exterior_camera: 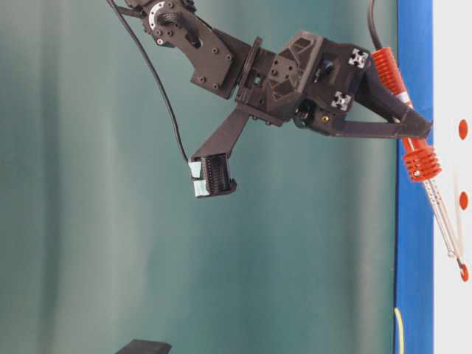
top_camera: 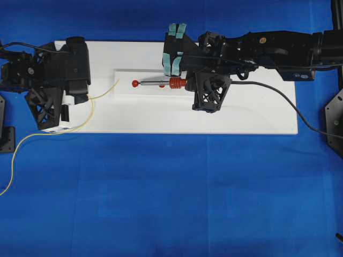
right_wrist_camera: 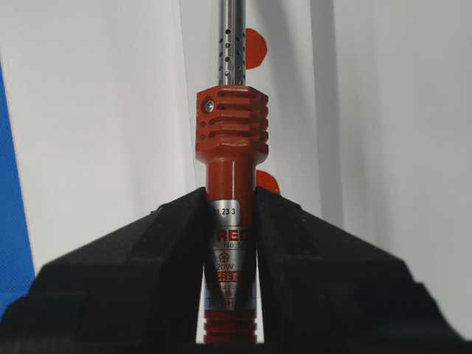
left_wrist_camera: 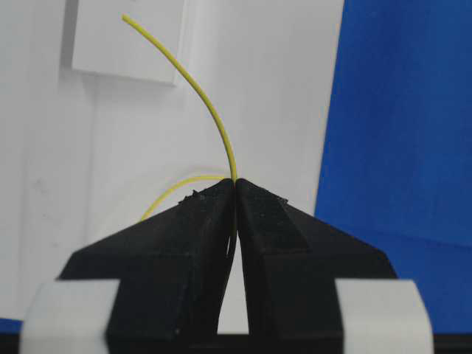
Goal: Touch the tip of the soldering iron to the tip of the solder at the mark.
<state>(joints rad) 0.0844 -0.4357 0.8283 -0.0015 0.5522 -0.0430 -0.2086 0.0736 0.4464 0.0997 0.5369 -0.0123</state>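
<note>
A white board (top_camera: 161,120) lay flat on the blue tabletop (top_camera: 171,193), red round dots (right_wrist_camera: 254,48) marked on the board, a plain green wall (exterior_camera: 88,221) stood behind

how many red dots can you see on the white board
3 in the table-level view: upper dot, middle dot, lower dot at the soldering iron tip. Overhead shows only two; the gripper likely hides the other.

From my seat the overhead view is bright and evenly lit, though the white board (top_camera: 161,120) nearly blows out and shows only soft, faint shadows under the arms. My table-level view is dimmer, with a murky green backdrop (exterior_camera: 88,221) and an overexposed white strip at the right. Both wrist views keep near parts soft: the black fingers (left_wrist_camera: 184,251) blur toward the bottom edge.
</note>
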